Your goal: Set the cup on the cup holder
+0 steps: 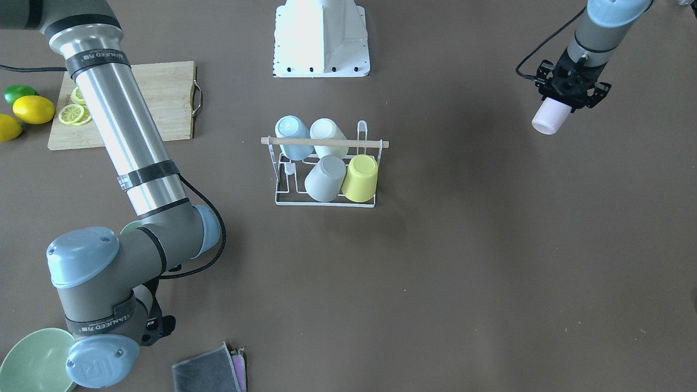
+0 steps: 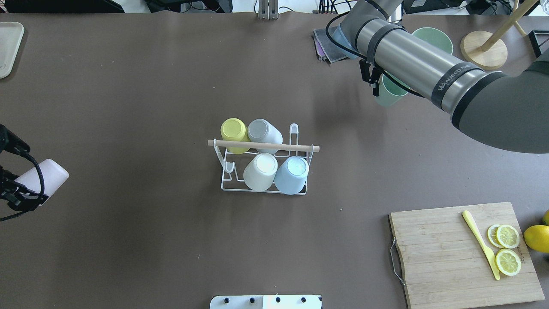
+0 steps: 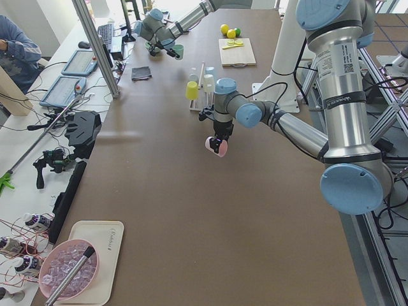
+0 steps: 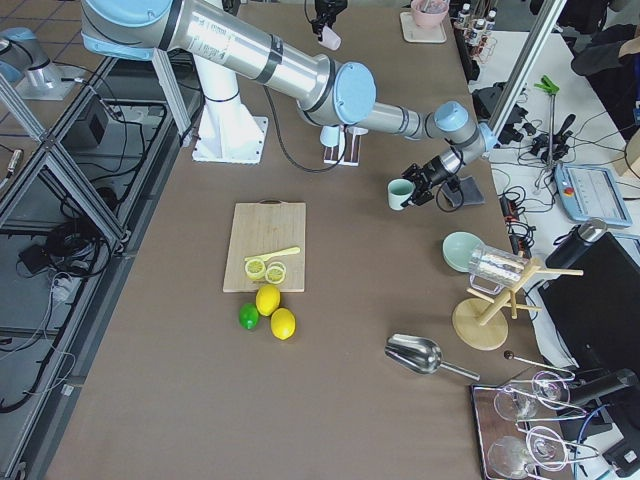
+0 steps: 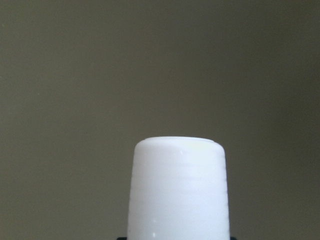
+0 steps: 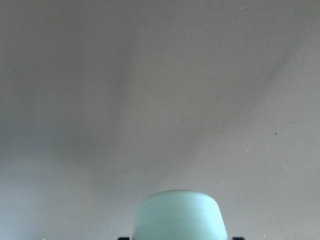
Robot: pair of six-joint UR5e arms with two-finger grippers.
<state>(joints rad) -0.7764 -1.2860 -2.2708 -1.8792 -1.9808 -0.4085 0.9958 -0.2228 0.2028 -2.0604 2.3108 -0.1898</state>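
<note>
The white wire cup holder (image 2: 263,146) with a wooden rod handle stands mid-table and also shows in the front-facing view (image 1: 326,142). Several cups sit upturned on its prongs: yellow (image 2: 233,131), grey (image 2: 262,131), cream (image 2: 259,171) and blue (image 2: 291,174). My left gripper (image 1: 563,100) is shut on a pale pink cup (image 1: 551,118), held above the table far to the holder's left (image 2: 47,176). My right gripper (image 2: 379,83) is shut on a pale green cup (image 2: 389,93), held at the far right of the table, well away from the holder.
A wooden cutting board (image 2: 446,257) with lemon slices (image 2: 507,248) and a yellow knife (image 2: 480,242) lies near right. Whole lemons (image 2: 537,238), a green bowl (image 2: 435,37), folded cloths (image 2: 325,43), a wooden stand (image 2: 484,53) and a white tray (image 2: 7,47) line the edges.
</note>
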